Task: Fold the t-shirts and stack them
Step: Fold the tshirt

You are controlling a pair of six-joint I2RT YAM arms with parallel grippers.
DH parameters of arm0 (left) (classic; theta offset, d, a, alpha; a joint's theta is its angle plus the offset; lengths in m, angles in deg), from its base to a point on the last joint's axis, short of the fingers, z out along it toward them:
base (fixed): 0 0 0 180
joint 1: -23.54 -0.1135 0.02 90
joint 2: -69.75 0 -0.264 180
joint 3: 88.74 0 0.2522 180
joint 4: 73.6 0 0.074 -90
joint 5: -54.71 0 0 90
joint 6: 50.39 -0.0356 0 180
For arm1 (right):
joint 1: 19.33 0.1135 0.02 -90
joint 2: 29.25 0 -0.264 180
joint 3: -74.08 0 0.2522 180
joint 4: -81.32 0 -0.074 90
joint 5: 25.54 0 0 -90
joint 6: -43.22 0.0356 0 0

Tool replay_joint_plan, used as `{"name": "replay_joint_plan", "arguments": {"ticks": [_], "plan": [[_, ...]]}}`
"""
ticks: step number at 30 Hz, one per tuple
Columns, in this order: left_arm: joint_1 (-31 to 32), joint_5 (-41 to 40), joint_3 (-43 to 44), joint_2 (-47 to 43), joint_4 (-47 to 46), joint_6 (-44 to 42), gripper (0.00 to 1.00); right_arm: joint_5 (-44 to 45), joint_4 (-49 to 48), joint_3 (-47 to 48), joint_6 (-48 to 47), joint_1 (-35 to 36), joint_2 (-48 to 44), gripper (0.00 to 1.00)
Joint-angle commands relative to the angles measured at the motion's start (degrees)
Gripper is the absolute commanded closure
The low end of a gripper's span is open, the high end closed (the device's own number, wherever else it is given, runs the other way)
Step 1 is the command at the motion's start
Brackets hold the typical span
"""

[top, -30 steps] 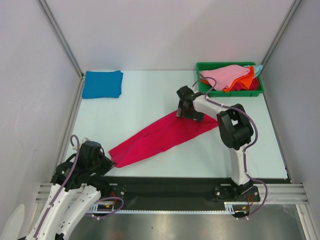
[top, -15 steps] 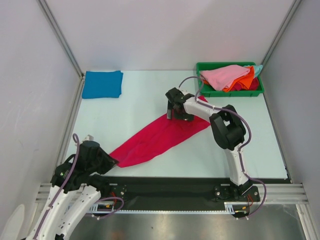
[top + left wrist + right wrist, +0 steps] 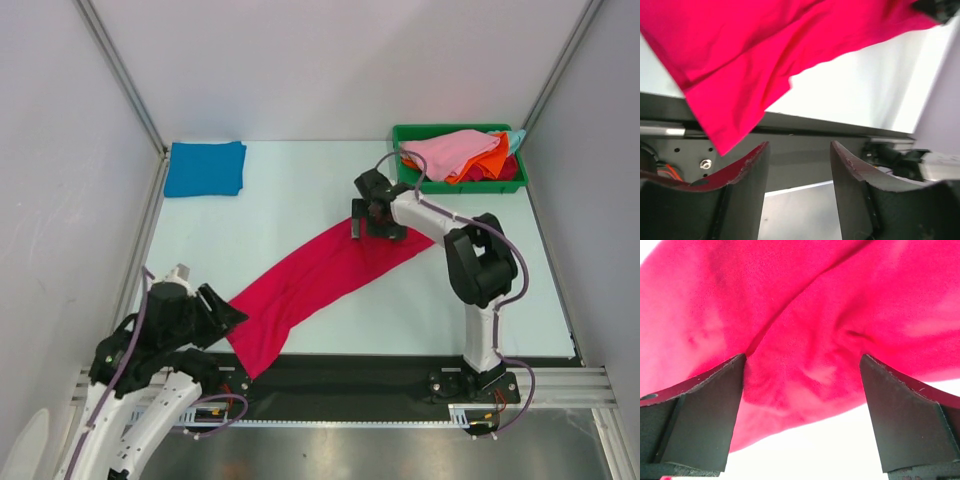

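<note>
A crimson t-shirt [image 3: 310, 280] lies stretched in a long diagonal band across the table, and its near end droops over the black front edge. My left gripper [image 3: 225, 312] stands just left of that end, open; in its wrist view the left gripper [image 3: 797, 145] holds nothing and the crimson t-shirt [image 3: 740, 55] hangs beyond its tips. My right gripper [image 3: 368, 222] hovers open over the band's far end, and in the right wrist view its wide jaws [image 3: 802, 357] frame wrinkled crimson t-shirt cloth [image 3: 805, 315]. A folded blue t-shirt [image 3: 205, 168] sits far left.
A green bin [image 3: 440, 128] at the far right holds a loose heap with a pink t-shirt [image 3: 450, 150] on top and an orange one [image 3: 495, 160] under it. Grey walls with metal posts close in the table on both sides. A black rail runs along the front edge.
My left gripper has opened and let go of the crimson t-shirt's near end, which now hangs over the front edge. My right gripper swung left, then back right over the far end.
</note>
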Motion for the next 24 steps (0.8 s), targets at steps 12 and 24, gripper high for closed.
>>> {"name": "replay_joint_plan", "arguments": {"ticks": [12, 24], "plan": [[0.55, 4.02, 8.08, 28.36, -42.22, -23.73, 0.33, -19.64, -9.02, -17.68, 7.87, -24.23, -27.94, 0.0], [3.54, 16.32, 37.86, 83.92, -69.22, -42.74, 0.44, -29.76, -28.98, -37.82, 12.9, -34.36, -36.58, 0.18]]}}
